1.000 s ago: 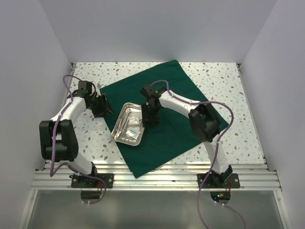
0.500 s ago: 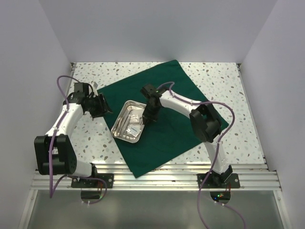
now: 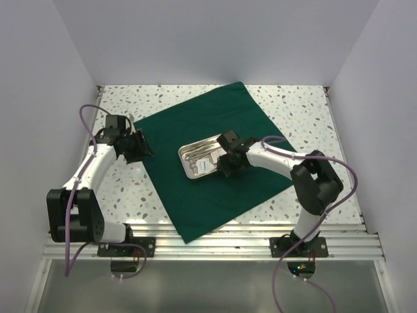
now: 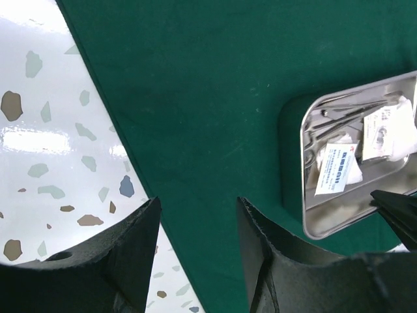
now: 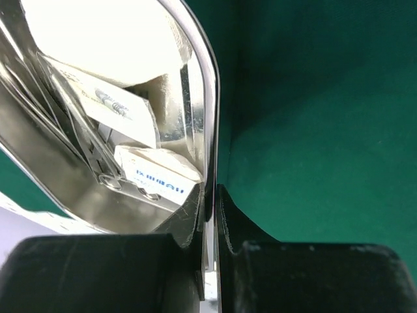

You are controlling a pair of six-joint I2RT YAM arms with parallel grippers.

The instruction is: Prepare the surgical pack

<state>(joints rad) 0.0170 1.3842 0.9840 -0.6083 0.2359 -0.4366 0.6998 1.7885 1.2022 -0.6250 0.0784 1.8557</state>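
Front packet (image 4: 337, 168), in the steel tray (image 4: 326, 223): one line of blue lettering with a small red mark, too blurred to read in either wrist view.
Rear packet (image 4: 383, 130): faint dark print, unreadable.
Legible text: none.

The tray (image 3: 185, 163) lies on the surgical pack (image 3: 195, 202) on the table (image 3: 293, 111), with packets (image 4: 339, 168) and instruments (image 4: 335, 114) in it. The right gripper (image 3: 223, 164) is at the tray's right rim; the left gripper (image 3: 140, 147) is well left of the tray, over the pack's left edge.
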